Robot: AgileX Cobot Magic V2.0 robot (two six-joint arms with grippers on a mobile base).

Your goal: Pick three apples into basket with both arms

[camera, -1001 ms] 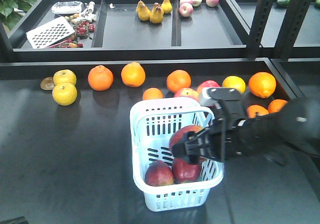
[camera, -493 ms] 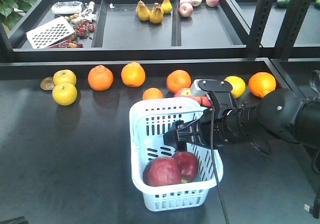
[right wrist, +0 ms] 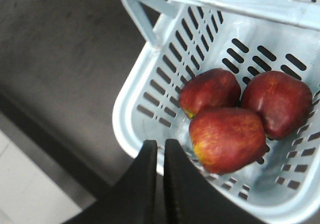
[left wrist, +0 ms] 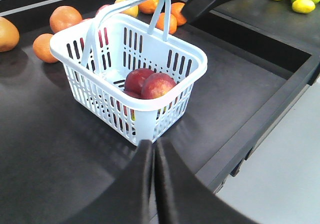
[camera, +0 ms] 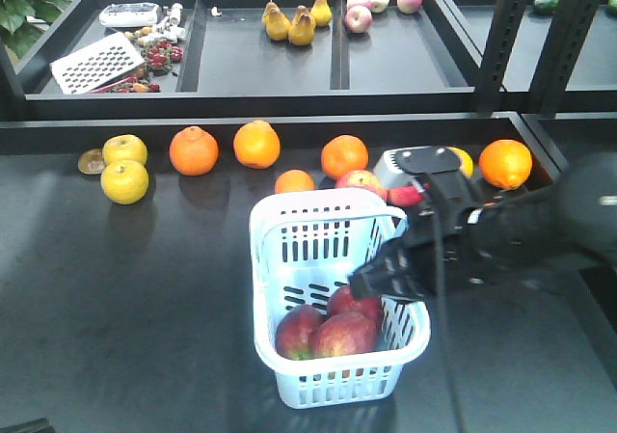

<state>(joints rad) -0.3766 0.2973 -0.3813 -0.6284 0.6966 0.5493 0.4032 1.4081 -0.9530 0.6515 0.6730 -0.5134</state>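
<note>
The right gripper hangs over the basket with its fingers pressed nearly together, holding nothing; the left gripper is likewise closed and empty, off the basket's near corner. The right wrist view alone shows all three apples touching on the slotted base, where the front view hides part of one. Bare dark table lies wide to the basket's left

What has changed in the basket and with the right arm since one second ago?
The right end effector let go of the third apple, which now lies in the basket with the other two, and drew back, shut. The basket and the fruit around it stayed put.
</note>
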